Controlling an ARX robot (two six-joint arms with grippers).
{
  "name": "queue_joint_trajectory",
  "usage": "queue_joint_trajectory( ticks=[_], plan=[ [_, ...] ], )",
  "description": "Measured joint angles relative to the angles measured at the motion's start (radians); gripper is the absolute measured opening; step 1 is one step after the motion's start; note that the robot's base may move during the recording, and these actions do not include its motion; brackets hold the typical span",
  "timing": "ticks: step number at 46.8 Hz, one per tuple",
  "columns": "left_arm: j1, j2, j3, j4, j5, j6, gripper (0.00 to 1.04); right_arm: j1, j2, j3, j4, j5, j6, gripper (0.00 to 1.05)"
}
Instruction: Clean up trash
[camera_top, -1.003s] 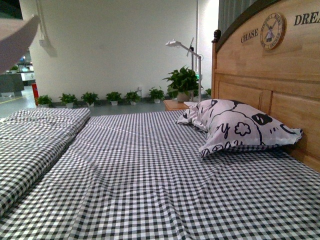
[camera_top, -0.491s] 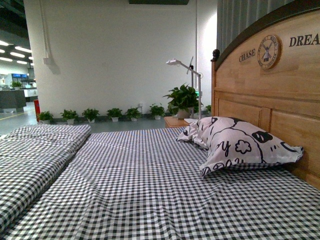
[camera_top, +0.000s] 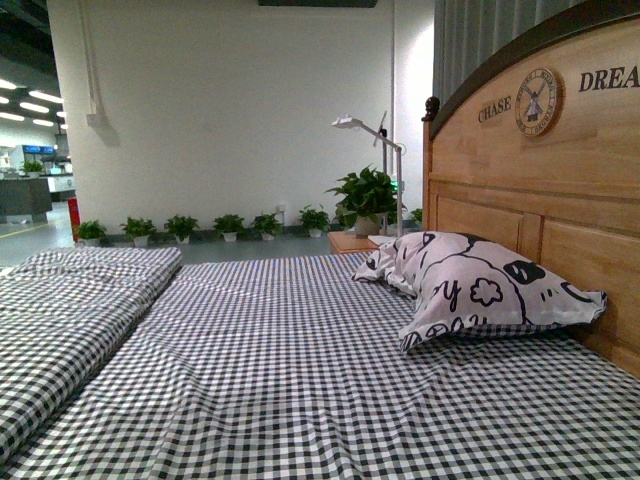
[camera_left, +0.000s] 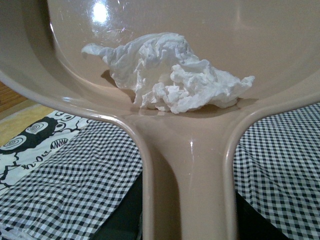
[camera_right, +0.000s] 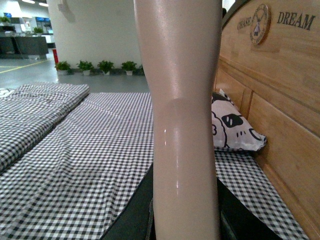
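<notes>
The trash (camera_left: 167, 72), a crumpled white paper wad, lies inside the pale dustpan (camera_left: 280, 45), close to where the pan meets its handle (camera_left: 187, 170). My left gripper (camera_left: 187, 231) is shut on that handle, and only dark parts of it show on either side. In the right wrist view a pale, smooth brush handle (camera_right: 182, 100) stands upright, with my right gripper (camera_right: 186, 227) shut on its lower end. The bristles are out of view. Neither arm shows in the front view.
A bed with a black-and-white checked sheet (camera_top: 290, 370) fills the front view. A white pillow with black doodles (camera_top: 480, 285) lies against the wooden headboard (camera_top: 540, 170) on the right. A folded checked quilt (camera_top: 70, 300) lies at the left.
A pale blurred shape at the top left of the front view one second ago has left the frame. The view has shifted slightly; the bed and pillow lie as before.
</notes>
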Motion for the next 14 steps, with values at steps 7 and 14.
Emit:
queue_joint_trajectory(
  ticks=[7,14],
  plan=[
    [0.000,0.000,0.000,0.000,0.001,0.000,0.24,0.000,0.000,0.000,0.000,-0.002,0.000,0.19],
    [0.000,0.000,0.000,0.000,0.000,0.000,0.24,0.000,0.000,0.000,0.000,-0.002,0.000,0.19]
  ],
)
